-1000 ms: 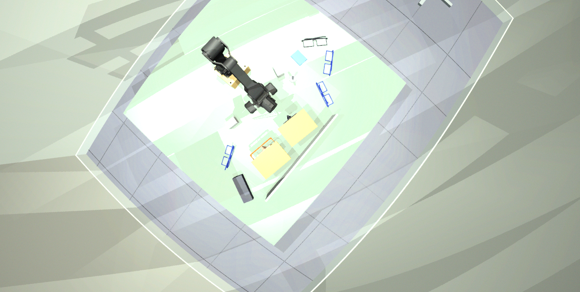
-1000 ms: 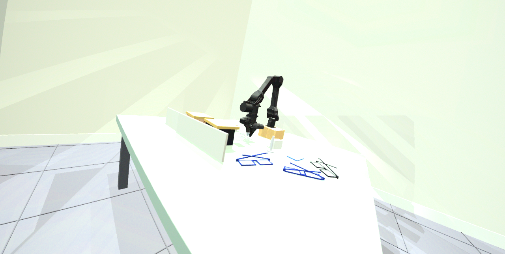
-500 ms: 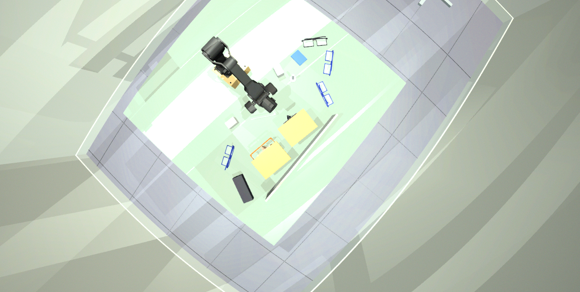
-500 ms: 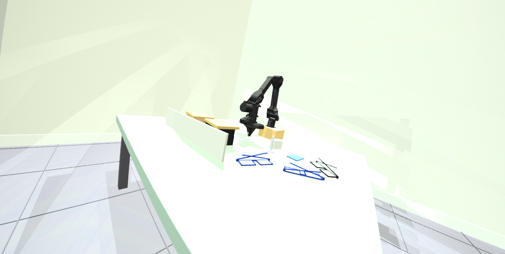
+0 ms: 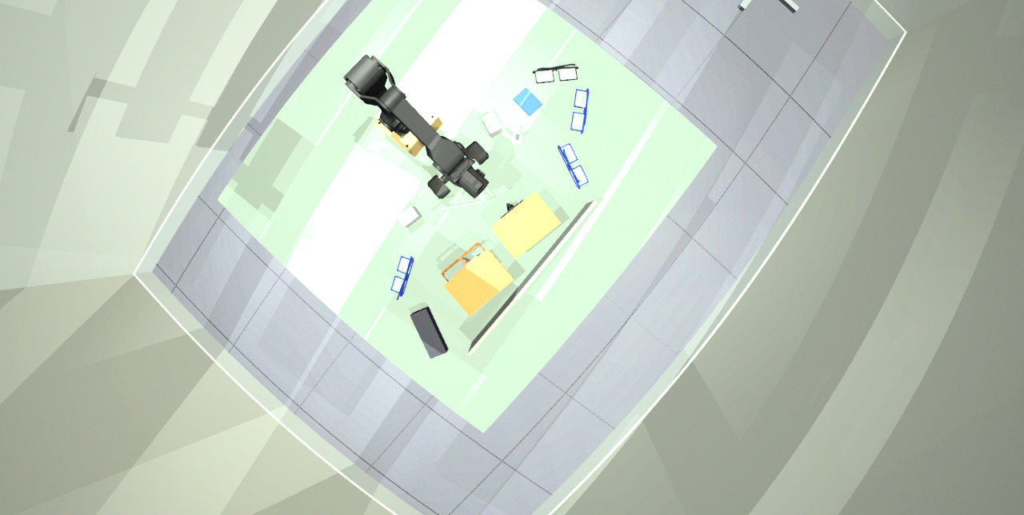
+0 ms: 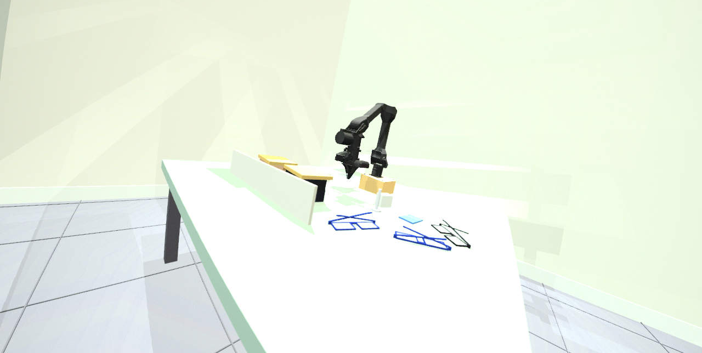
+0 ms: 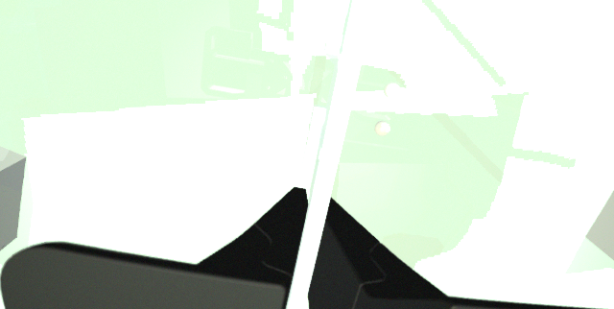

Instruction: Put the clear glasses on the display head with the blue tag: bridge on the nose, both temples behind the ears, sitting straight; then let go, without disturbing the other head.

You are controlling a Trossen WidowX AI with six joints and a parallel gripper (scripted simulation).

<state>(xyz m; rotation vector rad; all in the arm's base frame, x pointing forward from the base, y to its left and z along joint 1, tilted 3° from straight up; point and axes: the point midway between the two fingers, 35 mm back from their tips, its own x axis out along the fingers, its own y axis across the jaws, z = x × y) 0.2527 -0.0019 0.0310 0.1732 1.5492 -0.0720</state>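
My gripper [image 7: 306, 202] [image 6: 350, 174] is shut on a thin pale bar of the clear glasses [image 7: 320, 170], which runs up between the black fingers in the wrist view. The rest of the clear frame is too faint to make out. The gripper points down over the table middle, in front of the arm's wooden base [image 6: 377, 183]. The blue tag [image 5: 528, 101] [image 6: 410, 217] lies flat on the table. A small white block [image 5: 491, 123] [image 6: 386, 200] and a thin white post [image 6: 378, 198] stand beside it. I cannot tell the head's shape.
Two yellow-topped boxes [image 5: 525, 224] [image 5: 478, 285] stand beside a long white divider [image 6: 272, 183]. Blue glasses [image 5: 580, 109] [image 5: 573, 165] [image 5: 402, 272], black glasses [image 5: 556, 73] [image 6: 451, 234], an orange frame [image 5: 445, 269], a black case [image 5: 428, 331] and another white block [image 5: 410, 216] lie around.
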